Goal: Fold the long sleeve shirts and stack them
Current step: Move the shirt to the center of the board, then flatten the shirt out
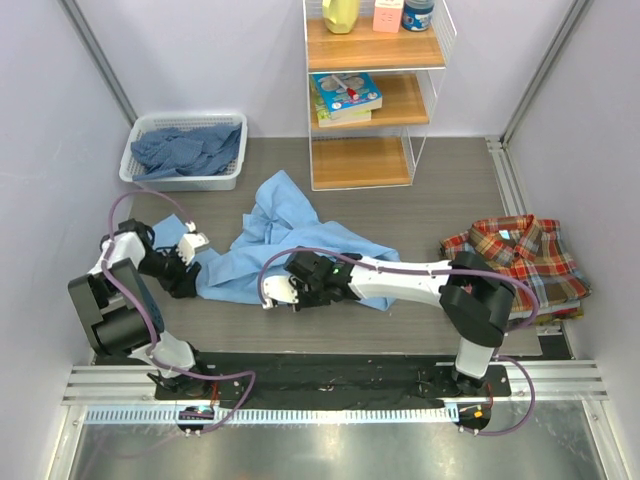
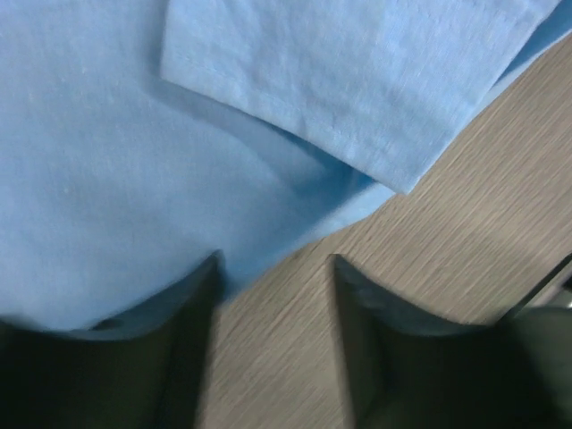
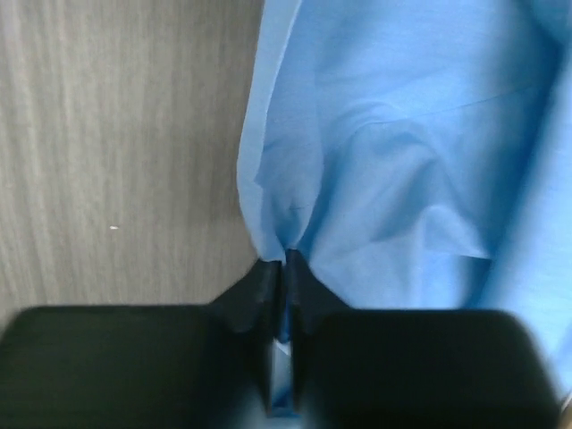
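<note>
At table centre, one light blue shirt [image 1: 290, 235], crumpled and unfolded: the right gripper [image 3: 281, 268] has its jaws clamped on a pinch of the cloth's edge at 6 o'clock, seemingly to draw it flat, while the left gripper [image 2: 275, 268] sits at the 8 o'clock edge, jaws apart, straddling the cloth border and the bare table [image 1: 420, 210]. One plaid shirt [image 1: 525, 262], folded, at 3 o'clock, likely the stack's base; darker shirts [image 1: 185, 150] lie in a basket [image 1: 180, 181] at 10 o'clock. Bare wood for spreading shows between the blue and plaid shirts; a shelf [image 1: 360, 165] bounds 12 o'clock.
</note>
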{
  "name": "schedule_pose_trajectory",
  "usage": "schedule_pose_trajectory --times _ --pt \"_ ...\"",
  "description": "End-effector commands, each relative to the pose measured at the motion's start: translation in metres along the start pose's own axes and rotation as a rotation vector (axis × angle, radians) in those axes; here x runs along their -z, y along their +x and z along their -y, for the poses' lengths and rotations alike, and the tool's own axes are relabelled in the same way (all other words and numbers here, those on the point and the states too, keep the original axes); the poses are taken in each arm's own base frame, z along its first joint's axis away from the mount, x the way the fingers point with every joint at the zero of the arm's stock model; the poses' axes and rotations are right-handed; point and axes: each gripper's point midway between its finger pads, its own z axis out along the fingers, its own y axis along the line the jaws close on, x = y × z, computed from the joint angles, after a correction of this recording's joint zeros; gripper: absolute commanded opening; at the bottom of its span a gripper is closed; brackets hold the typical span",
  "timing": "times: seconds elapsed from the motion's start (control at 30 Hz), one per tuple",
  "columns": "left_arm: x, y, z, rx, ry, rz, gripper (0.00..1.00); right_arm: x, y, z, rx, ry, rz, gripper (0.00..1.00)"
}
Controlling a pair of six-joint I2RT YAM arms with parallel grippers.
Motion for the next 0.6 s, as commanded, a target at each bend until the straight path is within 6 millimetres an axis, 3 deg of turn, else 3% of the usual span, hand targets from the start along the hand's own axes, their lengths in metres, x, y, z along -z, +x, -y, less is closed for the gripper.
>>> schedule_pose_trajectory --times 0.0,0.07,0.13,0.2,0.23,0.37,0.4,0.5,0.53,0.57 --pt "-0.001 0.009 -0.009 -0.025 -0.046 -0.047 0.38 0.043 -0.030 0.047 0.009 0.171 0.083 0.01" --pt "0.007 0.000 -0.012 0.020 -0.053 -0.021 0.20 0.064 -0.034 0.060 -0.013 0.208 0.108 0.01" --pt "0.019 -0.014 -0.011 0.063 -0.041 0.032 0.11 0.086 -0.035 0.079 -0.072 0.250 0.140 0.01" --pt "0.040 -0.046 -0.021 0.088 -0.078 0.133 0.01 0.098 -0.031 0.090 -0.129 0.264 0.158 0.01" --pt "0.046 -0.055 -0.019 0.103 -0.073 0.162 0.00 0.110 -0.024 0.105 -0.181 0.291 0.168 0.01" --pt "0.077 -0.099 -0.016 0.090 -0.085 0.301 0.00 0.126 -0.008 0.128 -0.282 0.317 0.192 0.01" --pt "0.093 -0.118 -0.015 0.059 -0.100 0.352 0.00 0.130 -0.005 0.133 -0.309 0.326 0.200 0.01" --pt "0.119 -0.159 0.003 0.062 -0.081 0.441 0.00 0.150 0.006 0.165 -0.462 0.383 0.256 0.01" --pt "0.140 -0.185 0.014 0.055 -0.082 0.512 0.00 0.158 0.004 0.175 -0.495 0.395 0.293 0.01" --pt "0.147 -0.198 0.024 0.034 -0.073 0.538 0.00 0.165 0.007 0.185 -0.539 0.417 0.322 0.01"
